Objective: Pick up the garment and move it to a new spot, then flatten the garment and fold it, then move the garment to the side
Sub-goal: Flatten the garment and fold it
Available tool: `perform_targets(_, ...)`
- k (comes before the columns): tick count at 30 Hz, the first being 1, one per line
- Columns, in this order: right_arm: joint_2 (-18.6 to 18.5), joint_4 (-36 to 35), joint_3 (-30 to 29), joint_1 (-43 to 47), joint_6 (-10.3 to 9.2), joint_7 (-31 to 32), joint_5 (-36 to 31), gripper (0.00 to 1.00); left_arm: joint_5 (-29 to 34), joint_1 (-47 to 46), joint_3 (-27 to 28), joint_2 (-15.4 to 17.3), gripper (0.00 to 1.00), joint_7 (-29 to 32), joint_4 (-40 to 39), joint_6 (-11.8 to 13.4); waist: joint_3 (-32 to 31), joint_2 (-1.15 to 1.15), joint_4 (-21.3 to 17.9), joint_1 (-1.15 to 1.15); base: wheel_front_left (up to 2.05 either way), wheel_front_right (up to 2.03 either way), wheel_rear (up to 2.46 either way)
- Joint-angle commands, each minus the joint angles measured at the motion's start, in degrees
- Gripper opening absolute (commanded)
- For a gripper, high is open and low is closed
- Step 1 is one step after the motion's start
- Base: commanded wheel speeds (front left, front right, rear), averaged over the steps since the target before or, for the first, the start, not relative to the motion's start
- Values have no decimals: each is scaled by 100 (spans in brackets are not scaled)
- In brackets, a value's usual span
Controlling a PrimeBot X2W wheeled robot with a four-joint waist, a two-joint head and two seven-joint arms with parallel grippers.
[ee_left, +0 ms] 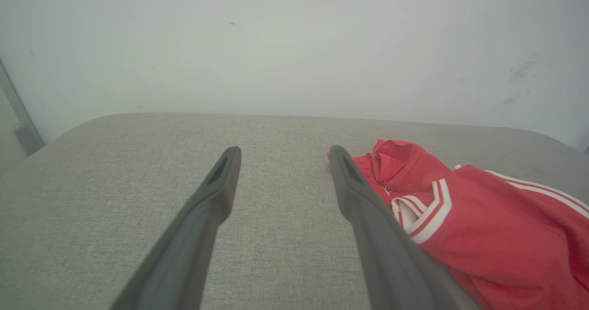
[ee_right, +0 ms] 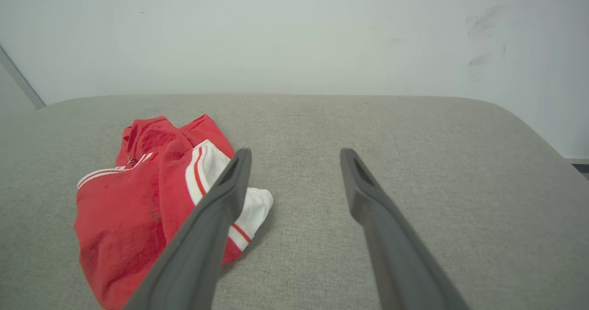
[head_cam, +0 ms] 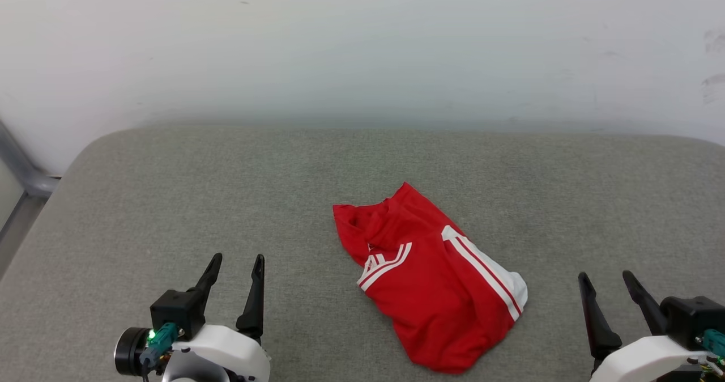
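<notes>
The garment (head_cam: 436,291), a red jersey with white stripes, lies in a crumpled, loosely bunched heap on the grey fabric-covered worktop (head_cam: 170,200), a little right of centre and towards the near edge, well clear of the pale wall (head_cam: 362,42) behind. The left gripper (head_cam: 238,257) sits at the lower left with its 2 fingers spread wide and nothing between them. The right gripper (head_cam: 605,275) at the lower right is likewise wide open and empty. Neither touches the cloth, and the heap lies between them. In the left wrist view the jersey is just beside the right-hand finger. In the right wrist view it lies beside and partly behind the left-hand finger. Judging by this, none of the 3 stages looks done: the garment has yet to be picked up and moved to a new spot, flattened and folded, and set to the side.
</notes>
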Motion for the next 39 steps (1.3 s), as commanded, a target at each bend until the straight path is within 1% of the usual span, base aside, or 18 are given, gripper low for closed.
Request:
perform_targets(1,8,24,-63,74,-2,155,-61,100,26,-87,-11,-6,100,-14,-9,-10,18,0,47,0,0,0,0)
perform_targets(3,7,91,-76,48,-2,486,16,100,42,-119,-34,-13,100,-14,-23,-39,41,0,117,0,0,0,0)
perform_targets(7,-215,244,-36,-199,-3,1331,275,100,98,-212,-85,-75,100,-14,-76,-65,123,0,316,0,0,0,0)
perform_targets(9,-336,271,112,-336,-2,1783,435,100,113,-247,-103,-127,100,-14,-113,-88,171,0,427,0,0,0,0)
perform_targets(11,-544,305,273,-517,-3,2162,633,100,140,-256,-123,-179,100,-14,-127,-101,218,0,539,0,0,0,0)
perform_targets(17,-1084,298,1000,-1083,-3,3205,1016,100,230,-378,-116,-322,100,-14,-198,-170,492,0,806,0,0,0,0)
perform_targets(21,-1455,478,1406,-1399,-2,3737,1146,100,301,-429,-64,-412,100,-14,-220,-211,608,0,887,0,0,0,0)
perform_targets(25,-1673,696,1691,-1589,-3,4163,1383,100,358,-455,7,-473,100,-15,-190,-261,672,0,915,0,0,0,0)
perform_targets(26,-1715,725,1727,-1630,-3,4219,1421,37,361,-452,28,-492,100,-15,-182,-269,685,0,907,0,0,0,0)
perform_targets(27,-1739,749,1752,-1671,-3,4250,1453,0,374,-455,49,-512,100,-15,-177,-288,696,0,899,0,0,0,0)
perform_targets(29,-1807,783,1834,-1720,-3,4290,1528,0,409,-460,81,-543,100,-15,-149,-317,707,0,874,0,0,0,0)
perform_targets(34,-1948,651,1908,-2024,-3,4096,1592,0,478,-476,147,-608,100,-15,-93,-383,675,0,733,0,0,0,0)
perform_targets(37,-2039,548,1803,-2221,-3,3960,1452,0,528,-449,198,-620,100,-15,-62,-406,643,0,615,0,0,0,0)
perform_targets(39,-2082,481,1620,-2297,-4,3877,1292,0,555,-419,227,-635,100,-15,-45,-424,620,0,536,0,0,0,0)
